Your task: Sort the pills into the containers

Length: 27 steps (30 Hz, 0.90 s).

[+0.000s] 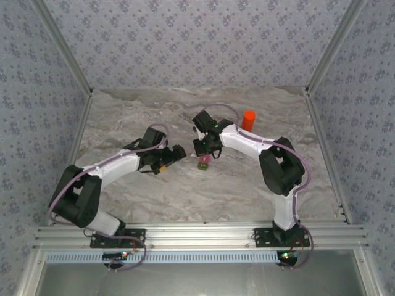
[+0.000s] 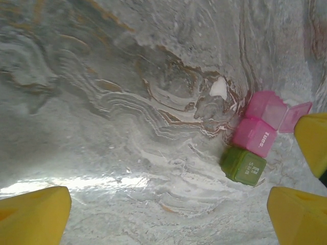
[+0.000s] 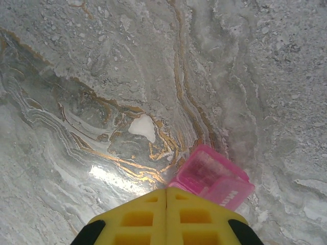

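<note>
— Containers (image 2: 254,137), location?
— Small joined cube-like plastic compartments, pink and olive-green, on the grey marble-patterned table (image 1: 154,197). They lie near its middle, between the two claws. In the left wrist view the olive-green cube sits at one end, with a pink cube marked "Tues" touching it. Beyond that is a further pink part with a pale pink flap (image 2: 297,115) swung out.
— Anything beside them?
— A small white patch (image 3: 143,126) on the table, near the pink end but apart from it. Pill or marble veining: cannot tell.
— Right claw (image 3: 166,196)?
— Yellow fingers pressed together, nothing seen between them. The tips are just beside the pink compartment's edge.
— Left claw (image 2: 168,194)?
— Fingers wide apart, holding nothing. The containers lie near one finger, not touching it.
— Farther out?
— A tall orange cylindrical bottle (image 1: 248,120) stands upright beyond the right arm, well apart from the containers.
</note>
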Motion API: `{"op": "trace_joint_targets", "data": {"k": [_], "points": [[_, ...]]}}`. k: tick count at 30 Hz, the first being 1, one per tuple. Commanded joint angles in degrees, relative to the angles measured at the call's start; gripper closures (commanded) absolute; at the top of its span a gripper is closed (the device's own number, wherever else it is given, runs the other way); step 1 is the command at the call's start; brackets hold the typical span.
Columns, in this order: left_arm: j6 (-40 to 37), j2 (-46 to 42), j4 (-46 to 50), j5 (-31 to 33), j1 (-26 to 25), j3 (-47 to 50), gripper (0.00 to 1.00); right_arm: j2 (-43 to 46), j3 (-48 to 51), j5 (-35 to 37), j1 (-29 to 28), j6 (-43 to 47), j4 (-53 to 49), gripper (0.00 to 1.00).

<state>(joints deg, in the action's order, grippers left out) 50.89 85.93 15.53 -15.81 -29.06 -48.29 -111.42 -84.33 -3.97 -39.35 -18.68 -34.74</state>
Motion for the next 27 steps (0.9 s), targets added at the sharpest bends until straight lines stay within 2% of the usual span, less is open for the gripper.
{"op": "trace_joint_targets", "data": {"k": [1, 4, 6, 9, 11, 13, 19, 22, 27], "points": [[-3.5, 2.7, 2.5, 0.1, -2.0, -3.2, 0.02, 1.5, 1.4, -1.8, 0.8, -2.0, 1.5, 0.98], [-5.4, 4.7, 4.0, 1.9, -3.6, -5.3, 0.02, 2.0, 1.9, -2.3, 0.9, -2.3, 1.9, 0.97], [-6.6, 5.9, 5.5, 3.1, -4.3, -6.8, 0.02, 2.6, 2.0, -2.1, 0.9, -2.6, 2.0, 0.84], [-7.3, 6.7, 6.4, 4.8, -4.6, -7.8, 0.02, 4.4, 2.8, -1.6, 1.1, -3.5, 2.5, 0.69], [-7.1, 5.9, 6.1, 5.6, -4.6, -7.4, 0.02, 6.0, 3.7, -1.0, 1.3, -4.3, 2.8, 0.5], [-6.6, 4.9, 5.9, 6.2, -4.2, -6.8, 0.01, 7.4, 4.5, 0.9, 1.2, -4.9, 3.2, 0.38], [-5.0, -0.4, 5.2, 5.9, 0.8, -4.7, 0.01, 9.7, 9.2, 4.0, 0.7, -10.2, 4.4, 0.14], [-4.8, -2.6, 4.9, 4.4, 3.6, -3.8, 0.01, 9.4, 12.2, 3.4, 0.5, -12.3, 7.4, 0.1], [-7.4, -2.6, 7.8, 3.4, 4.5, -4.9, 0.01, 10.4, 17.0, -0.1, 1.2, -14.5, 12.4, 0.09]]}}
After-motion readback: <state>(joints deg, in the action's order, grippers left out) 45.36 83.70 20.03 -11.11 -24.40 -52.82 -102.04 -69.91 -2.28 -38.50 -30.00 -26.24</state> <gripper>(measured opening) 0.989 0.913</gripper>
